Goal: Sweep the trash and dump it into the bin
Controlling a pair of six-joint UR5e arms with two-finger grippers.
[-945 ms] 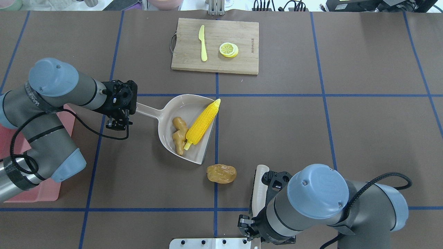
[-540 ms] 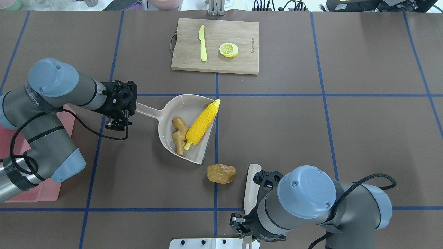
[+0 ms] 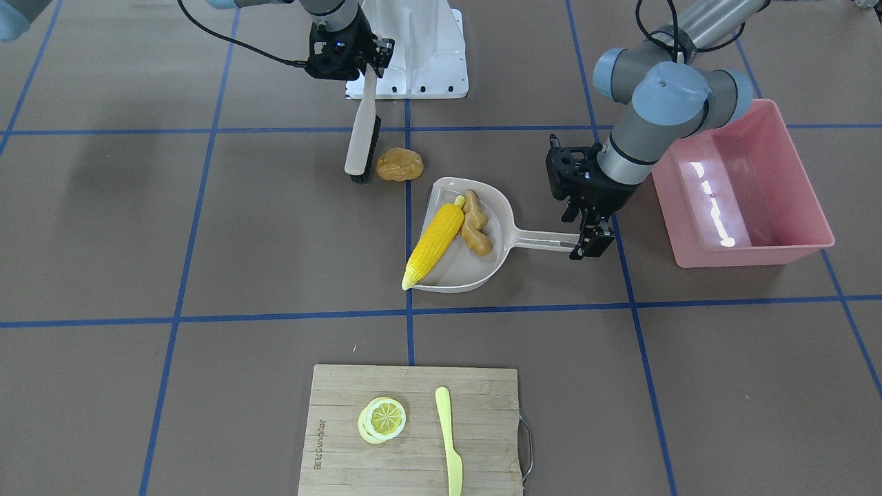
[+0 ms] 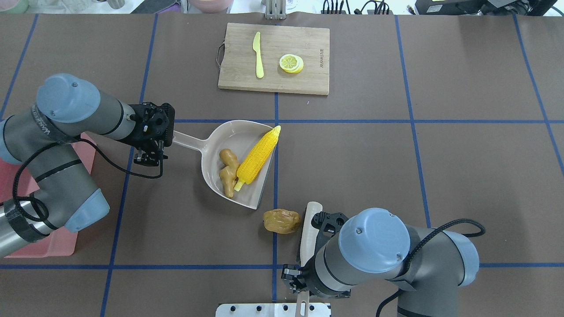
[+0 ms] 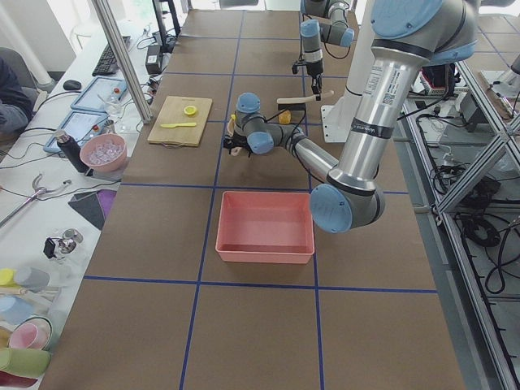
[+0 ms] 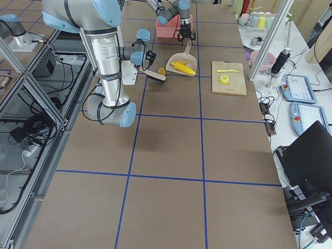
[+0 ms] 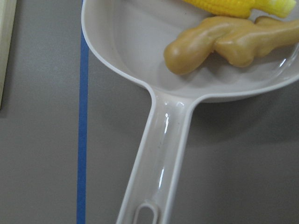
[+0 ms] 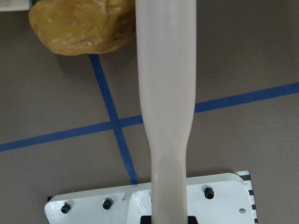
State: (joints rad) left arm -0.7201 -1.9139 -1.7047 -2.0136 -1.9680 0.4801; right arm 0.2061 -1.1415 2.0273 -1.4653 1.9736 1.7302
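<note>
Brush (image 3: 361,134) held by right gripper (image 3: 364,63) flanks potato (image 3: 399,164), ready to sweep it into dustpan (image 3: 468,270) that left gripper (image 3: 589,242) holds.

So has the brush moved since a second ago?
Yes. In the overhead view the brush has slid left toward the potato, which stayed put, and is now right beside it.

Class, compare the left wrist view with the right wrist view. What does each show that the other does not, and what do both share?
Only the left wrist view shows the ginger and an end of the corn in the dustpan. Only the right wrist view shows the brush handle, the potato partly hidden by it, and a white bolted plate. Both show the brown table, blue tape and part of the dustpan.
</note>
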